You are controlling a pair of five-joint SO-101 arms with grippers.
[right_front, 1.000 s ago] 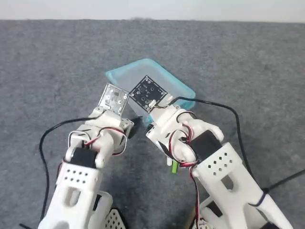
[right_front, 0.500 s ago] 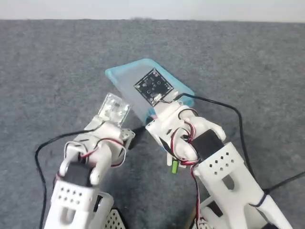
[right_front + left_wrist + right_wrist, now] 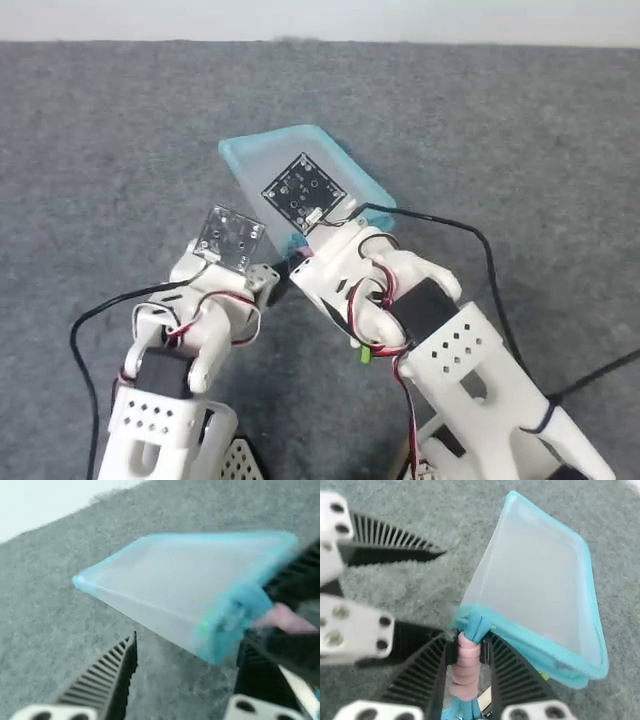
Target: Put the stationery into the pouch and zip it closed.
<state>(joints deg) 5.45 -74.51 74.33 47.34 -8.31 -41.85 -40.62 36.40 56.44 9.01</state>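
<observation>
Now | right hand (image 3: 467, 645) clenching pouch (image 3: 540, 580) corner | left hand (image 3: 190, 647) released beside edge

The left gripper (image 3: 189, 646) has drawn back toward 6 o'clock over the last second, away from the pouch (image 3: 262, 156). The right gripper (image 3: 467, 649), clamped on the pink pull tab (image 3: 466, 669), swung out toward 1 o'clock, then back toward 10. The pouch's 3 o'clock corner has slid in toward 9.
</observation>
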